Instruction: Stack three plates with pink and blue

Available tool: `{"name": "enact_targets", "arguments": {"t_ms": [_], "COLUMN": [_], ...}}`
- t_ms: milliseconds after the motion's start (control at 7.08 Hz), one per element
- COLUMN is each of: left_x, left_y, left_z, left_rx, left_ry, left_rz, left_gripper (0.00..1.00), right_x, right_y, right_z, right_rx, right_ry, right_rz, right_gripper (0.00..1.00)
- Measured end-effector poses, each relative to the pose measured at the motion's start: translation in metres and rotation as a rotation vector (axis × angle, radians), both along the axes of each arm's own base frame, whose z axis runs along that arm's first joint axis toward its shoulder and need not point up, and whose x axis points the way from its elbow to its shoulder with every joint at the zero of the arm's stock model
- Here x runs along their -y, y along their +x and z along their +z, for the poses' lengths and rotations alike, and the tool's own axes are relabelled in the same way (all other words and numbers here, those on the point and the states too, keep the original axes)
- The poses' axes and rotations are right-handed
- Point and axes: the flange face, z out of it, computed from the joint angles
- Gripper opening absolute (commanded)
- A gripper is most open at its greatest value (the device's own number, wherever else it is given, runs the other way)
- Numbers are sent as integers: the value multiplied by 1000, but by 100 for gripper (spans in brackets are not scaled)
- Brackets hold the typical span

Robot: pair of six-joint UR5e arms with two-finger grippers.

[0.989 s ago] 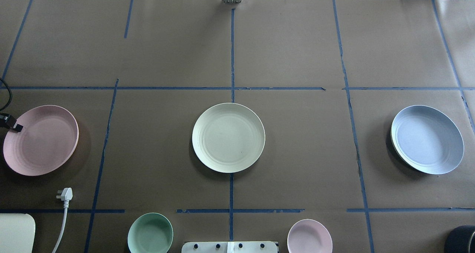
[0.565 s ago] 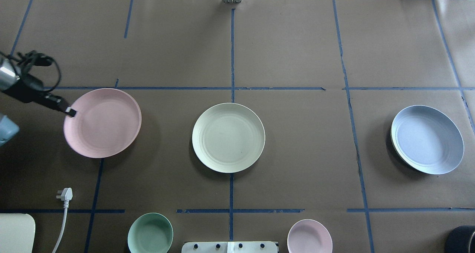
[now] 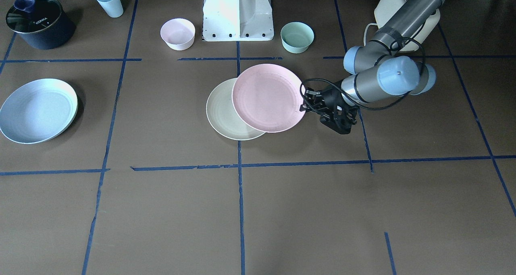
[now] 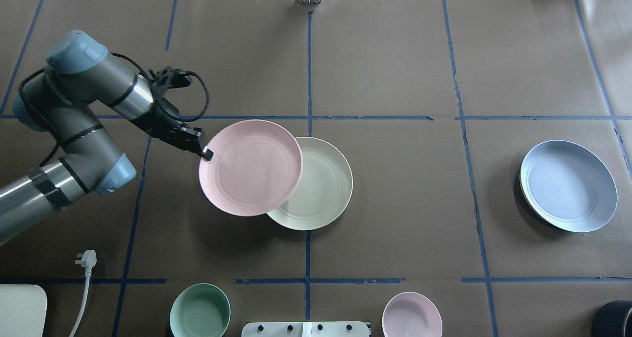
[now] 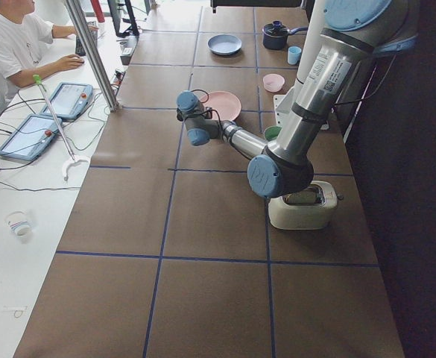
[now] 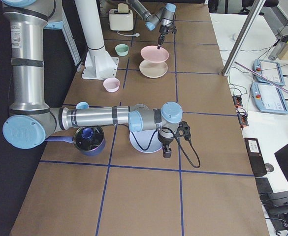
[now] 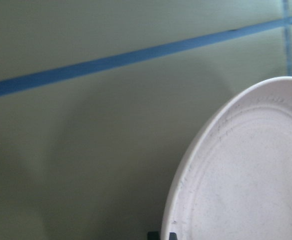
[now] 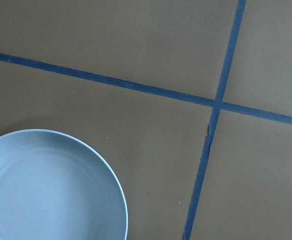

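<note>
Brown worktop [image 4: 395,80] with blue tape lines [image 4: 309,70]. Left pincer [image 4: 207,154] clenched on rim of pink plate [image 4: 251,168], plate raised, partly over cream plate [image 4: 326,189] beyond pincer. Right pincer [image 6: 166,153] near blue plate [image 4: 568,186] rim; released or clenched, cannot tell.

Pink plate [image 4: 251,168] raised, partly over the cream plate [image 4: 326,191] at mid-table; blue plate [image 4: 569,186] flat, well apart

our left gripper [image 4: 207,154] pinching the rim of the pink plate [image 4: 252,175], elbow bent, our right gripper [image 6: 166,153] hanging downward, arm level, closure unclear
</note>
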Motion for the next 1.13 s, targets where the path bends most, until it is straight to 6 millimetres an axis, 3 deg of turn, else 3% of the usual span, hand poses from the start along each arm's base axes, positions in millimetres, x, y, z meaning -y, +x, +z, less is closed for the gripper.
{"name": "enact_targets", "arguments": {"t_ms": [141, 283, 707, 1130], "left_x": [-14, -21, -22, -2], "left_y": [18, 29, 34, -14], "left_z": [-11, -14, -15, -41], "left_rx": [-1, 2, 15, -23], "left_ry": [10, 19, 44, 40], "left_rz": [-8, -18, -83, -159], "left_gripper": [74, 97, 100, 100], "right_x": [0, 0, 1, 0], "right_y": [-1, -2, -9, -38], "right_z": [1, 1, 2, 14], "right_rx": [0, 1, 11, 80], "right_ry": [1, 4, 9, -12], "right_rz": [-2, -4, -19, -15], "right_gripper": [100, 100, 100, 100]}}
